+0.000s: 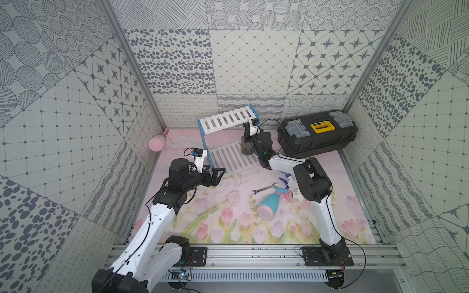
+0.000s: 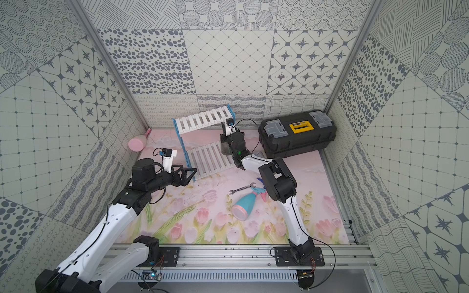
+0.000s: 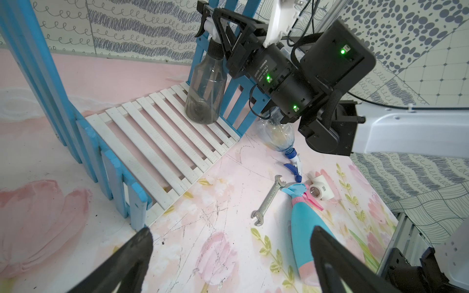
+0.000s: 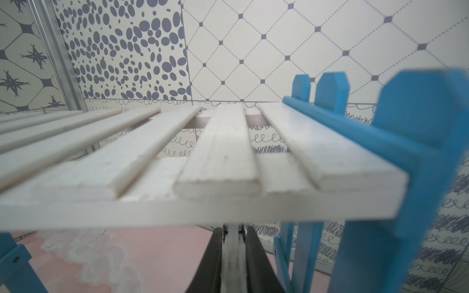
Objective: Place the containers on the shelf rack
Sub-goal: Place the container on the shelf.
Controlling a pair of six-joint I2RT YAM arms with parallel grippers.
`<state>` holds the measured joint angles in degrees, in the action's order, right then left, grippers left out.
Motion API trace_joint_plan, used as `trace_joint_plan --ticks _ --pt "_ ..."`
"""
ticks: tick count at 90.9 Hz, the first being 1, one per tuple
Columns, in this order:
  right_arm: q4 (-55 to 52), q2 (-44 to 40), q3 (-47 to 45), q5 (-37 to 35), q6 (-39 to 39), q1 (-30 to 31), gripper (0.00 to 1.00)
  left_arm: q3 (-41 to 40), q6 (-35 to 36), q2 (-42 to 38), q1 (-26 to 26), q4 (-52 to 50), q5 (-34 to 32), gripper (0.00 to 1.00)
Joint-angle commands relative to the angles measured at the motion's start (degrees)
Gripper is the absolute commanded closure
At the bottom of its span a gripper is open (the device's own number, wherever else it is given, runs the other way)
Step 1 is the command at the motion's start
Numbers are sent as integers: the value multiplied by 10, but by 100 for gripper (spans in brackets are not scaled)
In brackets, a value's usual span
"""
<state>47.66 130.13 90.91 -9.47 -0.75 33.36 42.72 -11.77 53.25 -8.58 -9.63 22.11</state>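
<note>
The right gripper pinches the white spray head of the smoky dark translucent spray bottle. The bottle stands upright on the lower white slats of the two-tier shelf rack with light-blue picket sides, just beside its right-hand pickets. The left gripper hangs near the rack's front corner, jaws spread wide and empty. The teal cone-shaped bottle with pink base and the clear bottle with blue collar lie on the flowered mat. The cream-pink cone-shaped bottle lies in the far left corner.
</note>
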Motion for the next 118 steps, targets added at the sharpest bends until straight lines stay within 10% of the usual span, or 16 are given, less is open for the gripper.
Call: trace_joint_plan --ticks 1,62,88,118 --pt "33 -14 -26 -5 9 3 73 -1 17 -8 -1 12 -5 1" --pt "45 -240 -238 1 -2 19 7 66 -26 -26 -24 -98 56 1" --pt "-119 -488 -391 14 -65 19 3 80 -80 -33 -189 -150 -50 2" --pt "-557 -788 -472 -17 -135 19 3 75 -165 76 -452 -88 -211 1"
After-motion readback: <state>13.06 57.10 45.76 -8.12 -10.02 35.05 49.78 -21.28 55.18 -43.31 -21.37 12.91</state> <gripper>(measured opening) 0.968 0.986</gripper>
